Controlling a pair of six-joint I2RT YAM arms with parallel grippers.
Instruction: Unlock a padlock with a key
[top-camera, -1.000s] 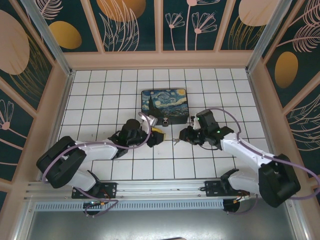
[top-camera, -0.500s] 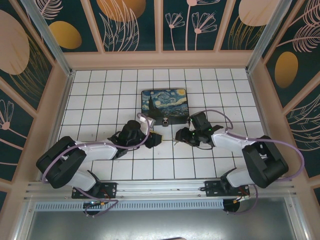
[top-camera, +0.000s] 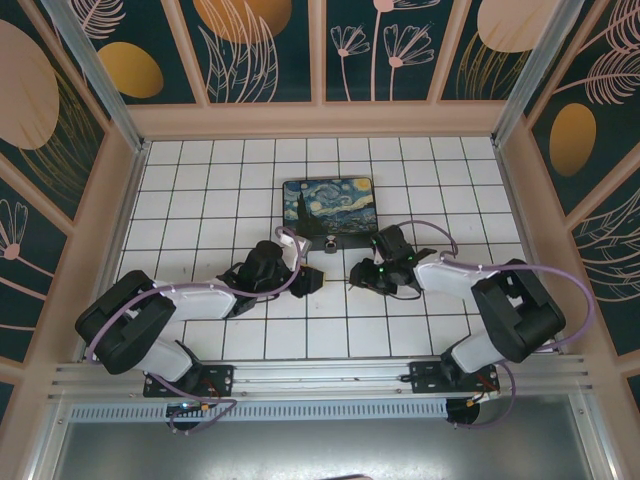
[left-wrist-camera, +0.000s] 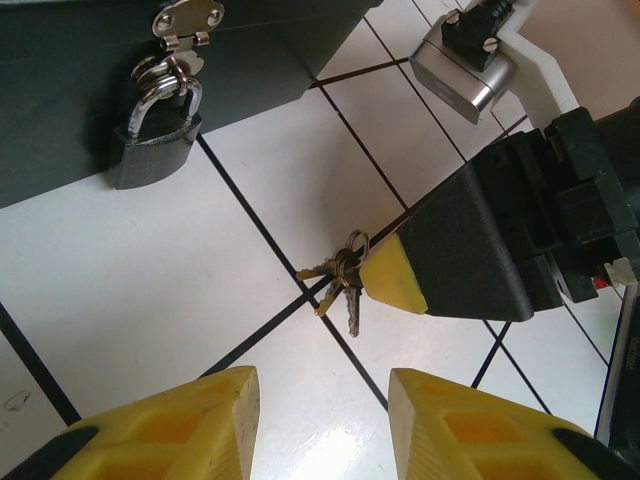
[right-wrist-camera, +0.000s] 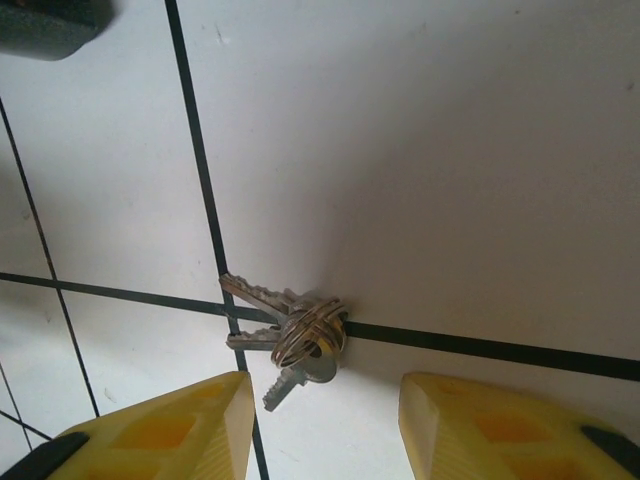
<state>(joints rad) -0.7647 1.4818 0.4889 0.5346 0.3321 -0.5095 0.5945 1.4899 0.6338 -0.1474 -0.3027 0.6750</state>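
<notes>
The small dark padlock (left-wrist-camera: 155, 130) hangs by its silvery shackle from the hasp on the dark box's front (top-camera: 330, 243). The key is one of three on a ring (right-wrist-camera: 300, 338), and the bunch lies flat on a tile line (left-wrist-camera: 342, 280). In the right wrist view my right gripper (right-wrist-camera: 325, 425) is open, its yellow pads just short of the bunch on either side. In the left wrist view one of its fingertips (left-wrist-camera: 393, 282) is close to the ring. My left gripper (left-wrist-camera: 322, 425) is open and holds nothing, just left of the keys. Both grippers face each other below the box: left gripper (top-camera: 311, 279), right gripper (top-camera: 358, 272).
The box with the Starry Night lid (top-camera: 328, 207) stands just beyond both grippers on the white tiled floor (top-camera: 200, 180). Wooden walls with painted panels close in the back and sides. The right arm's camera housing (left-wrist-camera: 462, 68) hangs close above the keys.
The right gripper has opened and come down towards the keys, while its arm folded in closer. The left arm has hardly moved.
</notes>
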